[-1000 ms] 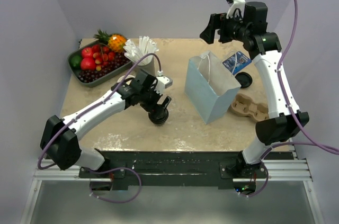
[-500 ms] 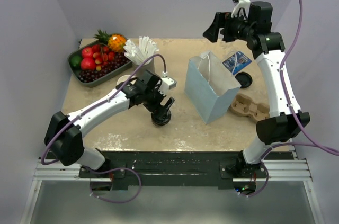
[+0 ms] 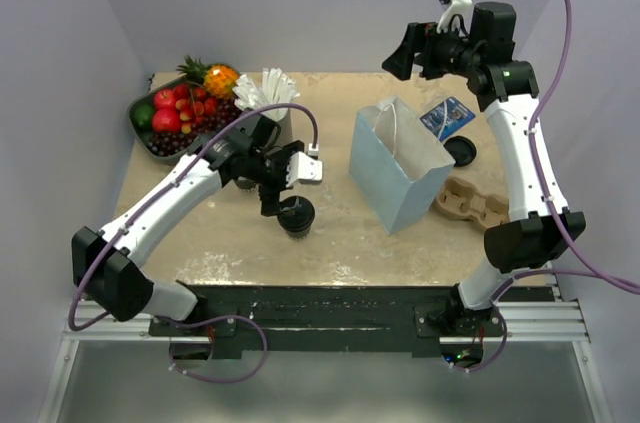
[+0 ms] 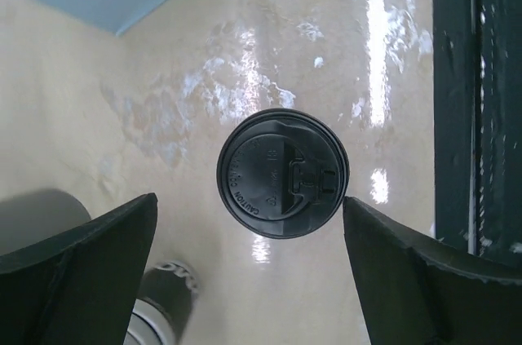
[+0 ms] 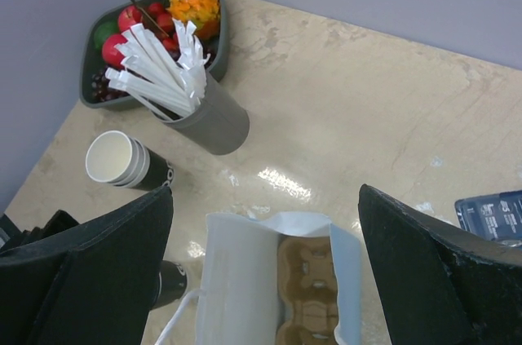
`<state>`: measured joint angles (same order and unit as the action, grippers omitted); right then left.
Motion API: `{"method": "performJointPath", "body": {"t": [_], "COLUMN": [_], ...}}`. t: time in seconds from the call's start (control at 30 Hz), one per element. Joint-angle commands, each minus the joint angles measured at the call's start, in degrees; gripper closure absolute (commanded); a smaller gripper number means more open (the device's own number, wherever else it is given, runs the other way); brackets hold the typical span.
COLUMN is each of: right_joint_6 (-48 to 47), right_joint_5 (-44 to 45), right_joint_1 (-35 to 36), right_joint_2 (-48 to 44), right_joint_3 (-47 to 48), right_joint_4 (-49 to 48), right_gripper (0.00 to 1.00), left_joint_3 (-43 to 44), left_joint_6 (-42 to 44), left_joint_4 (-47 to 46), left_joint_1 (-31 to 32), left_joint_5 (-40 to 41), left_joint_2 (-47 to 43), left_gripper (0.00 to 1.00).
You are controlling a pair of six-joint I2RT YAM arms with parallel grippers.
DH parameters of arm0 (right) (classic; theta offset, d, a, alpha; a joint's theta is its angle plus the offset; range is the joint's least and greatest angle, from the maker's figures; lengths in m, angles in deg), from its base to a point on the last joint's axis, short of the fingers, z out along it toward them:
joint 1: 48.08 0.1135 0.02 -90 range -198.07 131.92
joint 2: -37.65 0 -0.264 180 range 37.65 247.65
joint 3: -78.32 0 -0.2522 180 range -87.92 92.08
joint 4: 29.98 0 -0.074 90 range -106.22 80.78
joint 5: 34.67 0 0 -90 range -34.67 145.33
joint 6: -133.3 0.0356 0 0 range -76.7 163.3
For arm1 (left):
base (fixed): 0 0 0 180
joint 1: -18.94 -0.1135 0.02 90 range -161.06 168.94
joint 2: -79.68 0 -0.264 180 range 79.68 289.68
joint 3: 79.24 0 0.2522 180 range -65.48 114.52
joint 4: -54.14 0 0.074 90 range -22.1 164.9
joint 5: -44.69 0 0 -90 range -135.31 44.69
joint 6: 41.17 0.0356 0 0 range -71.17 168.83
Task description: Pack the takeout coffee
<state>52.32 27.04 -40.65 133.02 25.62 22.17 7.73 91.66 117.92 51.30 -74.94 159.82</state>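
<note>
Table (image 3: 230, 238) layout:
- Takeout coffee (image 3: 297, 215) stands upright near the front edge, left of centre.
- Left gripper (image 4: 249, 201) is over it, one finger on each side of the lid, touching neither.
- Bag (image 3: 395, 168) stands right of the coffee at mid-table, mouth up, with a cup carrier (image 5: 306, 292) inside.
- Second carrier (image 3: 470, 205) lies flat just right of the bag.
- Behind the second carrier is a loose lid (image 3: 461, 151), with a packet (image 3: 447, 117) further back.
- Fruit tray (image 5: 85, 80) is in the back-left corner, with the cup of sticks (image 3: 272, 108) just right of it.
- Stack of lidless cups (image 5: 122, 161) sits in front of the stick cup.
- Right gripper (image 5: 265, 194) is up high behind the bag.
</note>
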Motion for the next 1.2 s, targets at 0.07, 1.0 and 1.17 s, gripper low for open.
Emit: {"method": "performJointPath", "body": {"t": [0.07, 1.0, 1.17], "right_joint_6": [-0.31, -0.93, -0.93], "right_joint_5": [-2.56, -3.96, -3.7], "right_joint_1": [-0.3, -0.92, -0.92], "right_joint_2": [-1.24, -3.0, -3.18], "right_joint_3": [-1.73, -4.9, -5.43], "right_joint_4": [-2.53, -2.62, -2.71], "right_gripper": [0.01, 0.01, 0.01], "left_joint_3": [7.56, 9.32, 8.88], "left_joint_6": [41.69, 31.53, 31.96], "left_joint_4": [21.52, 15.99, 16.6], "left_joint_1": [0.95, 4.47, 4.38], "left_joint_5": [-8.87, -0.96, -0.35], "left_joint_2": [6.52, 16.37, 16.63], "left_gripper": [0.0, 0.03, 0.06]}}
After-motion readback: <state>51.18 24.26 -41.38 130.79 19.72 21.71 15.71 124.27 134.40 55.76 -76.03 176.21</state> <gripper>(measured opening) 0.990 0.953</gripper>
